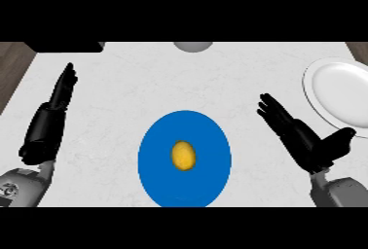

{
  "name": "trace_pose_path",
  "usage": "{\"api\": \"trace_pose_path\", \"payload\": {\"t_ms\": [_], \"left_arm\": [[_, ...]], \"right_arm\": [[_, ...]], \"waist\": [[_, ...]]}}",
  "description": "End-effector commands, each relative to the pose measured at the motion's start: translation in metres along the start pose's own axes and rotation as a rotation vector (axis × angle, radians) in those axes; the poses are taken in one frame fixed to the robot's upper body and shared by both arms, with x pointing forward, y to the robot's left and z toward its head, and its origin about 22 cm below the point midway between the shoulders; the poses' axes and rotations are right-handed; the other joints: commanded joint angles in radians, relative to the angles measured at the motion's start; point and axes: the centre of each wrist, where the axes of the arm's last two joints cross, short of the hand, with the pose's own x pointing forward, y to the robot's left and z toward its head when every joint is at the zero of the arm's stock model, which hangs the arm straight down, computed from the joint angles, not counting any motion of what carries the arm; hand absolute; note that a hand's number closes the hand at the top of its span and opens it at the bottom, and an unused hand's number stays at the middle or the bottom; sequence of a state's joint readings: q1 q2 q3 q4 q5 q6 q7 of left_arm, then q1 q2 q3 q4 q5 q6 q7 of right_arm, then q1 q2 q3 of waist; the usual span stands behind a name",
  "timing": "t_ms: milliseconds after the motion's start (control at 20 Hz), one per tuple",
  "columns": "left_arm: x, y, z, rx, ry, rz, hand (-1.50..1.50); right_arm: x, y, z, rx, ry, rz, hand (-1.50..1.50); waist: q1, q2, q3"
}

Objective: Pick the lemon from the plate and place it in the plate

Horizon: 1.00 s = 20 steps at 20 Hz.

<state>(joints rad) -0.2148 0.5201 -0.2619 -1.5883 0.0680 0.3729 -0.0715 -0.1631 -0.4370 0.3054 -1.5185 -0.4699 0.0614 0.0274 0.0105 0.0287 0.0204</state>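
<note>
Two plates are being carried by the pale tabletop (144, 82): a blue plate (161, 146) at the middle and a white plate (341, 92) at the right edge, well apart. The lemon (183, 155) is being borne at the blue plate's centre, touched by neither hand. The left hand (50, 121) is being held open at the left, fingers straight. The right hand (298, 136) is being held open too, thumb spread, between the two plates
</note>
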Motion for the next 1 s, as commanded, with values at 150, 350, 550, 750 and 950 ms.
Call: {"api": "trace_pose_path", "payload": {"t_ms": [150, 350, 550, 750, 950], "left_arm": [[0.023, -0.013, -0.014, -0.185, -0.090, 0.064, 0.00], [0.026, -0.042, -0.001, -0.352, -0.078, 0.171, 0.00], [0.024, -0.045, -0.005, -0.377, -0.055, 0.198, 0.00], [0.017, -0.028, -0.008, -0.365, -0.036, 0.187, 0.00], [0.025, -0.024, -0.008, -0.346, -0.026, 0.203, 0.00]], "right_arm": [[-0.041, 0.026, -0.045, 0.084, 0.476, -0.232, -1.50], [-0.009, 0.008, -0.060, 0.214, 0.651, 0.351, -1.50], [0.023, 0.046, -0.104, 0.336, 0.606, 0.627, -1.50], [0.047, 0.089, -0.148, 0.365, 0.642, 0.772, -1.50], [0.059, 0.127, -0.174, 0.434, 0.686, 0.860, -1.50]], "waist": [[0.070, 0.008, -0.020], [0.127, 0.004, -0.029], [0.106, -0.004, -0.023], [0.082, -0.012, -0.021], [0.042, -0.021, -0.020]]}}
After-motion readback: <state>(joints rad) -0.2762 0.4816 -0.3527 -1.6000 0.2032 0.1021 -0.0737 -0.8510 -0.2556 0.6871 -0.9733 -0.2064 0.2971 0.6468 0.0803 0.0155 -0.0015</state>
